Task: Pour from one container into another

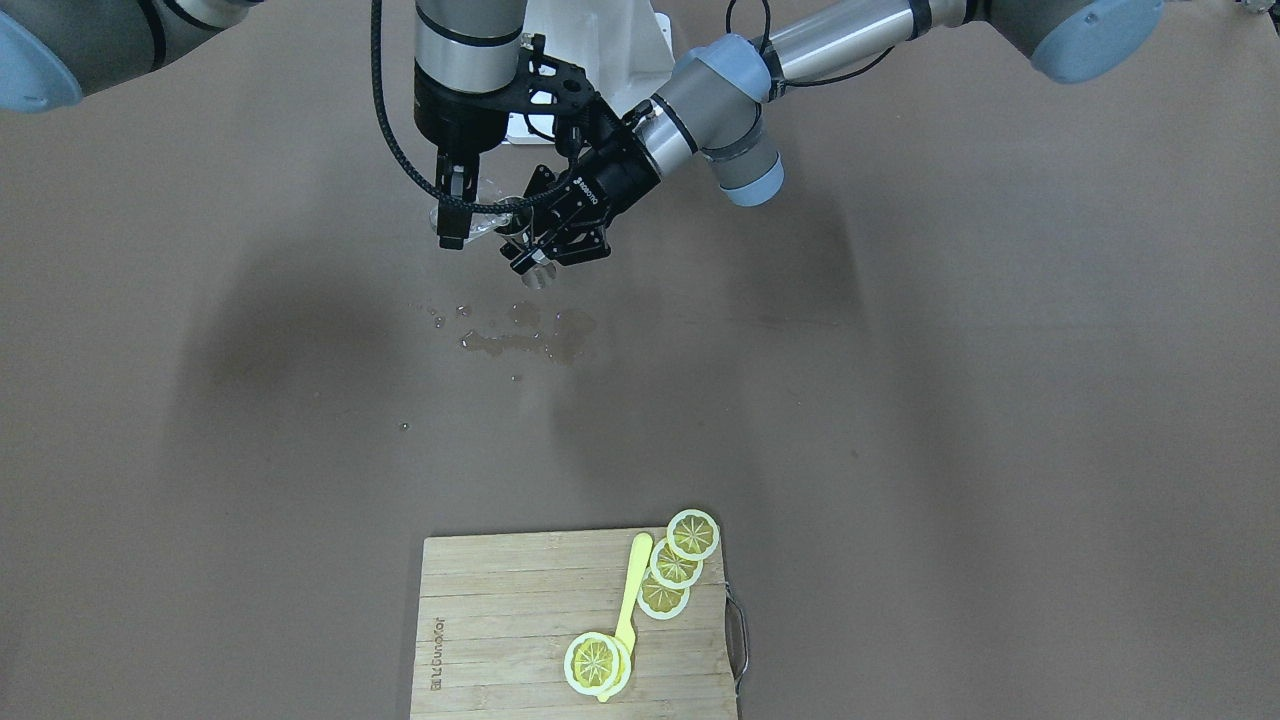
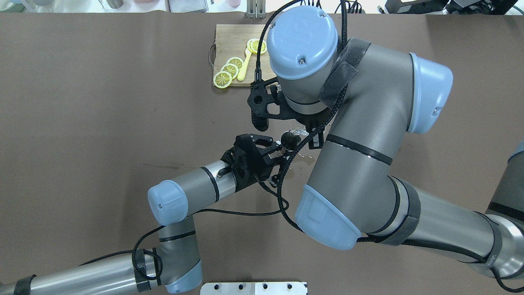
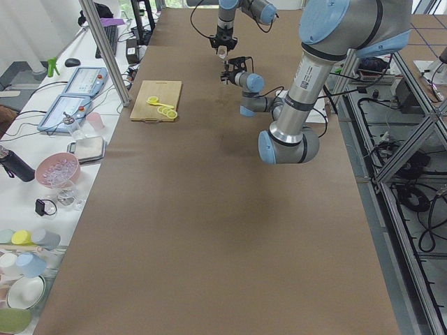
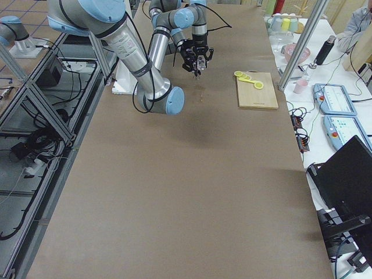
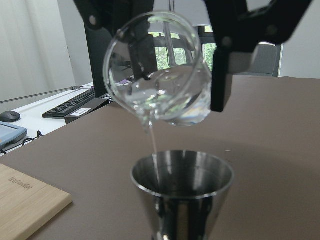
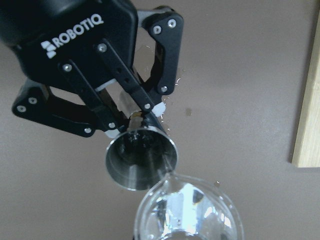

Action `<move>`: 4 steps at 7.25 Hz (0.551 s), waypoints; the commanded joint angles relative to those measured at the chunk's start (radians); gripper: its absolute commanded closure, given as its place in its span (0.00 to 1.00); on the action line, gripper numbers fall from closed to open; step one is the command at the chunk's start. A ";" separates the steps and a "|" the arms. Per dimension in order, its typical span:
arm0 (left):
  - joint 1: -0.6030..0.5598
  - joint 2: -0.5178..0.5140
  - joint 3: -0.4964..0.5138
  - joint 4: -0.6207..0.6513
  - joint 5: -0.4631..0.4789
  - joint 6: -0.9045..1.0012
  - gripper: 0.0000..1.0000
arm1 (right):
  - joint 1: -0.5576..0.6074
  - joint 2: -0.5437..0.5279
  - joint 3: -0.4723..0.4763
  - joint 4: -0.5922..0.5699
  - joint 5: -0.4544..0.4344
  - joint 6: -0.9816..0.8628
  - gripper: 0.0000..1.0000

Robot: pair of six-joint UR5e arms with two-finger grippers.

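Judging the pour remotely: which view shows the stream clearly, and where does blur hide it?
Left wrist view: glass cup, stream and jigger sharp, background soft. Right wrist view: jigger sharp, cup close and blurred with reflections. Front-facing view: cup nearly vanishes; puddle glints.

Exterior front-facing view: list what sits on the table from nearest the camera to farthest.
Wooden cutting board with yellow lemon slices → patch of spilled clear liquid → white robot base. The small clear glass cup and silvery steel hourglass jigger, held in the air, are left out.
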 commanded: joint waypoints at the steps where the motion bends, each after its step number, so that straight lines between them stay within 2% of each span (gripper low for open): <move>1: 0.000 0.000 0.000 0.000 0.000 0.000 1.00 | 0.000 0.000 0.000 0.000 -0.011 0.001 1.00; 4: 0.000 0.002 0.000 0.000 0.000 0.000 1.00 | -0.008 -0.001 0.000 0.000 -0.028 0.001 1.00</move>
